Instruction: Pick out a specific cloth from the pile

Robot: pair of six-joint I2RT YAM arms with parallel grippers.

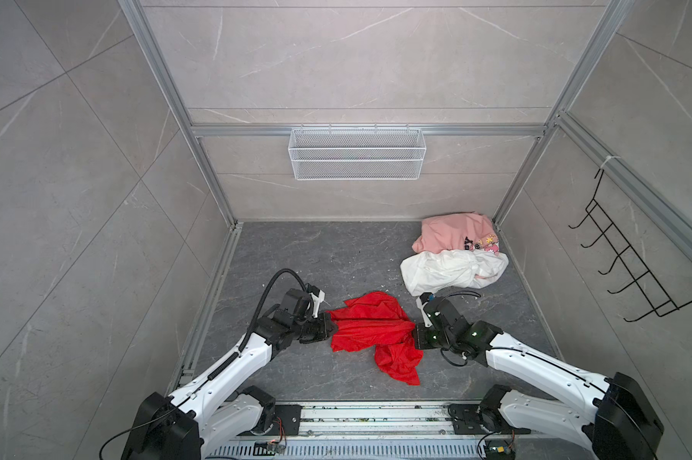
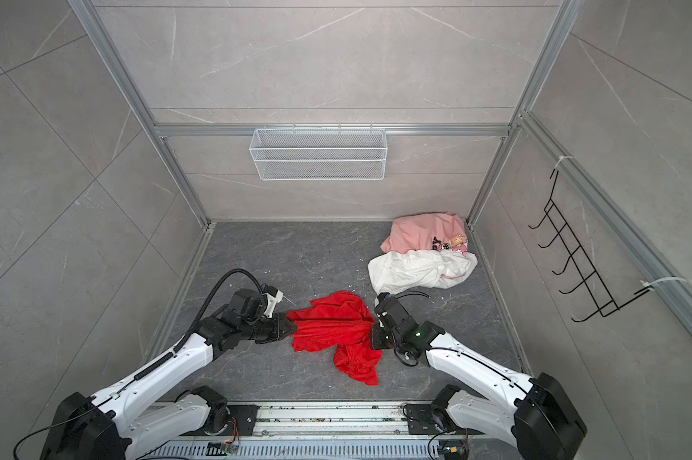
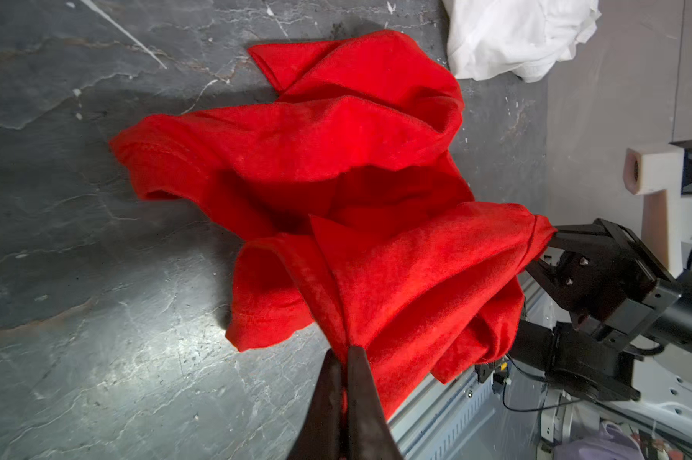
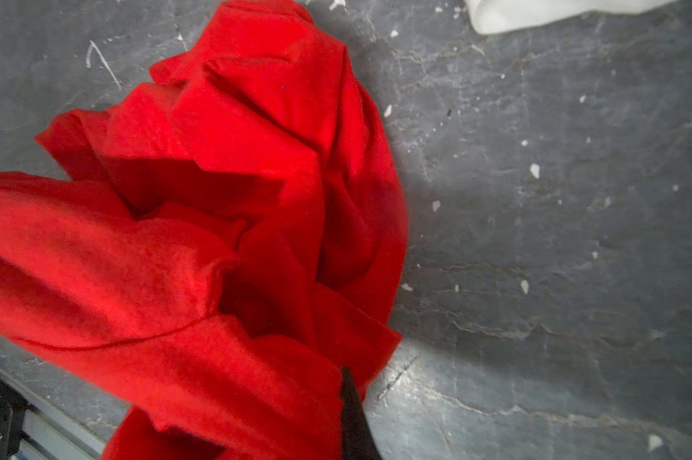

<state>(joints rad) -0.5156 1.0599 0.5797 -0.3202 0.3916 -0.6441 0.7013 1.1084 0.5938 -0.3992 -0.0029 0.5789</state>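
Right pincer (image 1: 413,336) tips are buried in the cloth (image 1: 370,326) in both top views, and the right wrist view shows just one finger (image 4: 352,414), the other lost behind red folds. Cloth runs off that view's edges. White garment (image 4: 535,14) is only a cropped sliver there. It covers part of the pink garment (image 1: 448,233), whose print is too small to read.

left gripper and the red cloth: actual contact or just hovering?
Touching. The left wrist view shows the left gripper shut on a fold of the red cloth, with fabric pinched between its fingertips.
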